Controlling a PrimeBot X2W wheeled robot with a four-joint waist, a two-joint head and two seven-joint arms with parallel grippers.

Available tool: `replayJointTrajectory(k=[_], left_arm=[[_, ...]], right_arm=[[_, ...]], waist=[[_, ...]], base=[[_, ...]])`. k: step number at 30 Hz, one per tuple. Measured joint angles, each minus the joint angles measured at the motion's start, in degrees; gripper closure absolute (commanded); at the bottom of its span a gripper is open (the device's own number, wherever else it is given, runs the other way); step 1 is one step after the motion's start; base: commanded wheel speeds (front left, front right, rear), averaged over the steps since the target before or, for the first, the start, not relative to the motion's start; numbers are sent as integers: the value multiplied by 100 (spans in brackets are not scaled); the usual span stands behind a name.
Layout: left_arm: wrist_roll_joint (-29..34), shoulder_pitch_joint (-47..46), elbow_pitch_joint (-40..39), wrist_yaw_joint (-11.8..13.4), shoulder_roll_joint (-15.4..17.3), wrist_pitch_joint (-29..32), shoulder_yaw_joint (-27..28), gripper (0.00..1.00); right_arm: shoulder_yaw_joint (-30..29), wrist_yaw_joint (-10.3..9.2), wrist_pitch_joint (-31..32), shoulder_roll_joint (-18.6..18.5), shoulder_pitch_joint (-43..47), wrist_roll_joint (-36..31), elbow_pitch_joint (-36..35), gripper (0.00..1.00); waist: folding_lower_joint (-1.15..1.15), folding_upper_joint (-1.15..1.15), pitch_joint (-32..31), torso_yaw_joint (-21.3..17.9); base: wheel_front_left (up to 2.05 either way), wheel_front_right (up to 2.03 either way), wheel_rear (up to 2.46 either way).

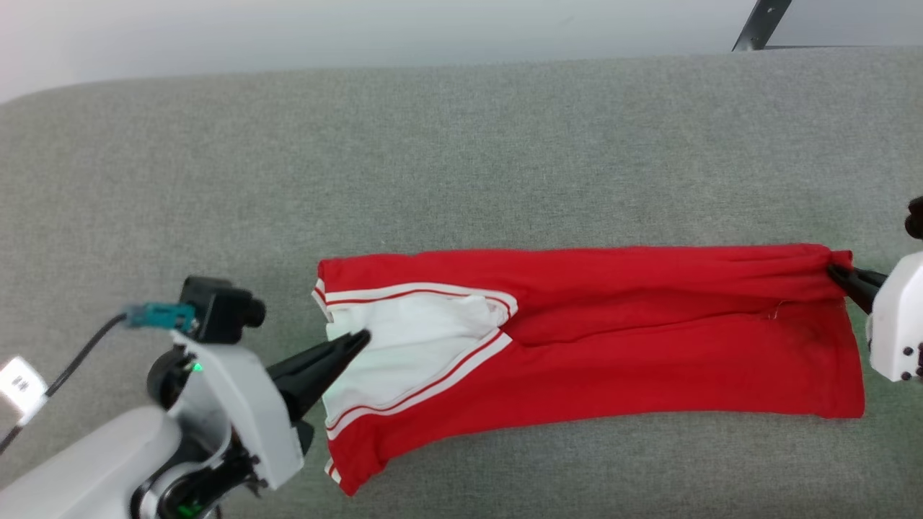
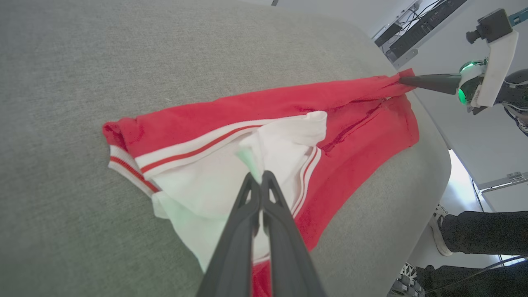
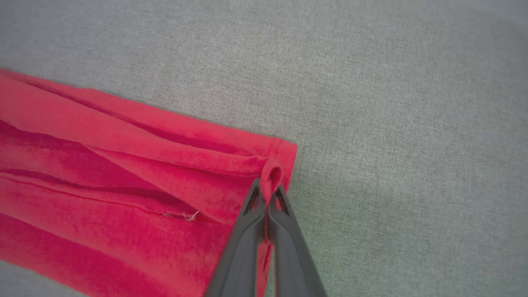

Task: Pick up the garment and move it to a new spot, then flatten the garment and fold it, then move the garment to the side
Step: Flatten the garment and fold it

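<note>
you have the garment lying on the grey padded surface as a long red strip, folded lengthwise. it runs side to side across the near half of that surface. its hem end reaches almost to the surface's right edge, and its sleeve end stops around the middle of the surface, a little to the left.

your left gripper sits at the sleeve end. its fingers are pressed together on a pinch of the white sleeve, and in the left wrist view a small tuft of white cloth pokes out past the tips. the sleeve lies bunched on top of the red body, with striped trim on both sides of it.

your right gripper is at the far corner of the hem, close to the surface's right edge. its fingers are clamped on a small loop of red cloth, and the cloth pulls into taut creases running along the strip from that corner.

past the surface's right edge, the left wrist view shows a person's dark trouser legs and a pale shoe.
</note>
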Motion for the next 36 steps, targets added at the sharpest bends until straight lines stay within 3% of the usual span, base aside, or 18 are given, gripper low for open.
replayJointTrajectory(k=[5,11,13,18,20,22,23,24,26,30,36], left_arm=[[-130,265,-180,163,222,-201,97,100],[78,337,-42,379,112,-215,-40,100],[214,324,96,514,-5,-266,-71,92],[359,253,400,638,-321,-365,-136,89],[371,250,487,641,-391,-434,-127,75],[394,231,546,646,-434,-482,-120,51],[393,231,563,659,-447,-550,-88,10],[392,232,579,687,-456,-620,-51,0],[393,257,587,716,-460,-750,-9,0],[423,448,595,1079,-465,-1222,183,0],[312,1021,398,1468,-647,-1650,414,0]], right_arm=[[-388,0,153,129,260,-180,-245,100],[-591,0,368,412,562,-358,-393,100],[-694,0,344,542,575,-410,-337,100],[-806,0,233,746,613,-626,-146,100],[-825,0,203,778,608,-671,-130,100],[-870,0,135,810,606,-672,-119,50],[-905,0,103,824,606,-672,-115,0],[-926,0,76,825,606,-673,-123,0],[-985,0,43,822,607,-673,-144,0],[-1136,0,177,775,616,-627,-200,0],[-1347,0,822,671,777,-442,-137,0]], waist=[[0,0,77,-9],[0,0,181,-28],[0,0,219,-39],[0,0,310,-55],[0,0,334,-54],[0,0,333,-51],[0,0,322,-50],[0,0,306,-49],[0,0,262,-48],[0,0,143,-50],[0,0,-6,21]], base=[[0,0,0],[0,0,0],[0,0,0],[0,0,0],[0,0,0],[0,0,0],[0,0,0],[0,0,0],[0,0,0],[0,0,0],[0,0,0]])
